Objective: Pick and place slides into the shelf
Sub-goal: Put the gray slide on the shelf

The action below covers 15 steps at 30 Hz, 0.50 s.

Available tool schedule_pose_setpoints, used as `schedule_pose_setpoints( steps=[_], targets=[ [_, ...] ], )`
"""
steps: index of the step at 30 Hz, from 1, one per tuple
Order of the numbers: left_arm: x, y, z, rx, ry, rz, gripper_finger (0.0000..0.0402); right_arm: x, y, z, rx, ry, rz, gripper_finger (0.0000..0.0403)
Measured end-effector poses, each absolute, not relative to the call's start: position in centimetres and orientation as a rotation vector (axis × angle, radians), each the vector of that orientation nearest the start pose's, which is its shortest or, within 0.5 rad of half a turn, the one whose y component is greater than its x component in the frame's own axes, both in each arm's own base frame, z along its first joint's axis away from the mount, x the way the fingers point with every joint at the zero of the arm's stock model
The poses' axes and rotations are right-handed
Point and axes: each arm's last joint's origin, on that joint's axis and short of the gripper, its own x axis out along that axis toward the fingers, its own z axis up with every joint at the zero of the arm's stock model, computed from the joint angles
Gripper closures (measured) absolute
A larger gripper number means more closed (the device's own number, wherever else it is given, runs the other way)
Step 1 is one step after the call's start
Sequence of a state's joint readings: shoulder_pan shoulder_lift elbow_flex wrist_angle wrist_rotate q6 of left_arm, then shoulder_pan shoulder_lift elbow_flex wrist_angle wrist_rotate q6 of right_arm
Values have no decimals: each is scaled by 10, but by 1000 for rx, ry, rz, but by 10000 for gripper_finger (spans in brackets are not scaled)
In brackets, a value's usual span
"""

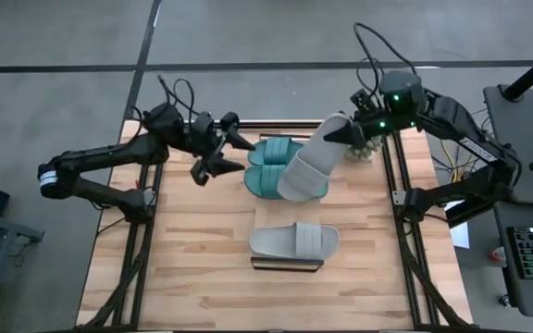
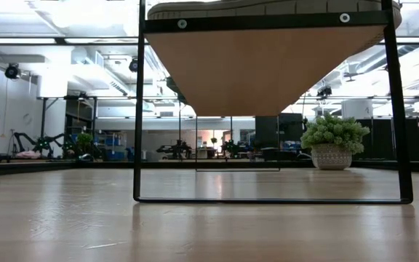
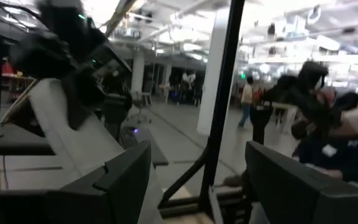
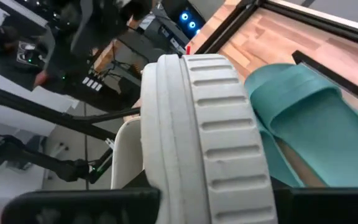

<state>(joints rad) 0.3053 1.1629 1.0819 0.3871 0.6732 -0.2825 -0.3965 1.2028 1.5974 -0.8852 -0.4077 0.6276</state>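
The shelf (image 1: 271, 215) is a light-wood plank on a dark frame, and the low view shows it from below (image 2: 268, 65). Two dark teal slides (image 1: 268, 166) lie side by side on its far end. One light grey slide (image 1: 294, 240) lies on its near end. My right gripper (image 1: 340, 134) is shut on the second grey slide (image 1: 308, 165), above the teal pair (image 4: 303, 118). My left gripper (image 1: 232, 154) hovers open just left of the teal slides, touching nothing. My right gripper holds the grey slide by its far end (image 1: 333, 129), pinched between the two fingers, which slant down from the table's right. The slide is lifted and slants down toward the near left. Its ribbed sole (image 4: 222, 130) faces the wrist camera, and its low end (image 1: 294, 190) hangs over the teal slides.
A small potted plant (image 1: 370, 148) stands at the table's far right, close behind my right gripper, and it also shows in the low view (image 2: 333, 144). Dark metal rails (image 1: 401, 213) run along the table's left and right sides. Bare wood lies left of the shelf (image 1: 192, 240).
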Motion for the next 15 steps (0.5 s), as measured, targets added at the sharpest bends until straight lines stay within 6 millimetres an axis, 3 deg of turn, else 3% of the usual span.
schedule_pose_setpoints(
  steps=[15],
  targets=[
    [251,48,411,165,-176,-207,155,205,-80,457,869,402,-119,358]
  ],
)
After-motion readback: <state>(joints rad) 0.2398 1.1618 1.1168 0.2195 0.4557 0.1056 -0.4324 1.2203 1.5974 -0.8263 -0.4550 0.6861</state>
